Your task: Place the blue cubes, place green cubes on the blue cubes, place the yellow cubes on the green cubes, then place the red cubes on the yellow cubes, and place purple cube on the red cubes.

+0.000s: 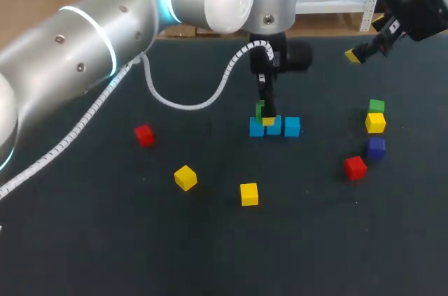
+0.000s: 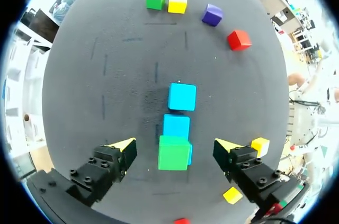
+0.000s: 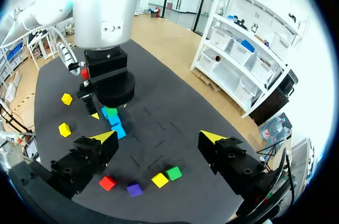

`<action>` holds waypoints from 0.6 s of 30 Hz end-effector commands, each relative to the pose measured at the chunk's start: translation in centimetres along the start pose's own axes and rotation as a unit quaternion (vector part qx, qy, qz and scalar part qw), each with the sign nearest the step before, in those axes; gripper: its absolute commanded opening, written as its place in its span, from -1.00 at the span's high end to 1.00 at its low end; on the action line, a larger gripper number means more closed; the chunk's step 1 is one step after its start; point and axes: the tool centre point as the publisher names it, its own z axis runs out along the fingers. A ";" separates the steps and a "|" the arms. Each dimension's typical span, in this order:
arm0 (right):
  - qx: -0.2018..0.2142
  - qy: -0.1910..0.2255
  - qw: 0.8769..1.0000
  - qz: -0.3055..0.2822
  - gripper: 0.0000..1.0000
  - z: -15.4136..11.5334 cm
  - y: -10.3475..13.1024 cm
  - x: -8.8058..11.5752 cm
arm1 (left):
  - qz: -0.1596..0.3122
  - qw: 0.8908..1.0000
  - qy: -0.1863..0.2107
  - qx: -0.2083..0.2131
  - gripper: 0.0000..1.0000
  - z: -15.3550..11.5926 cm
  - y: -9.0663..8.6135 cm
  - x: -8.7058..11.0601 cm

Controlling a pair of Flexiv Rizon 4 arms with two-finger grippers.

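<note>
Three blue cubes [image 1: 292, 126] lie in a row at the table's middle. A green cube [image 2: 174, 152] rests on the end blue cube [image 2: 176, 126] nearest my left wrist. My left gripper [image 2: 174, 144] hangs over it, open, its fingers [image 2: 119, 152] wide apart on either side of the green cube and clear of it. From above, the left gripper [image 1: 267, 118] partly hides that green cube [image 1: 260, 109]. My right gripper [image 1: 355, 54] is raised at the far right, open and empty, and shows as such in its own view [image 3: 157, 138].
At the right lie a green cube [image 1: 376, 106], a yellow cube [image 1: 375, 122], a purple cube [image 1: 376, 147] and a red cube [image 1: 355, 167]. Another red cube [image 1: 144, 135] sits at the left. Two yellow cubes [image 1: 185, 178] [image 1: 249, 194] lie nearer the front.
</note>
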 end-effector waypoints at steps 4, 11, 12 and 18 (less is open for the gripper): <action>0.005 0.000 1.000 0.001 -1.00 -0.1 0.2 0.1 | -0.038 0.999 -0.033 -0.017 -1.00 -1.9 0.2 2.6; 0.005 0.000 1.000 0.001 -1.00 -0.1 0.2 0.1 | -0.092 0.990 -0.085 -0.071 -1.00 -4.7 -0.2 5.9; 0.005 0.000 1.000 0.001 -1.00 -0.1 0.2 0.1 | -0.101 0.987 -0.095 -0.080 -1.00 -5.2 -0.3 6.3; 0.005 0.000 1.000 0.001 -1.00 -0.1 0.2 0.1 | -0.138 0.974 -0.130 -0.120 -1.00 -7.2 -1.1 8.8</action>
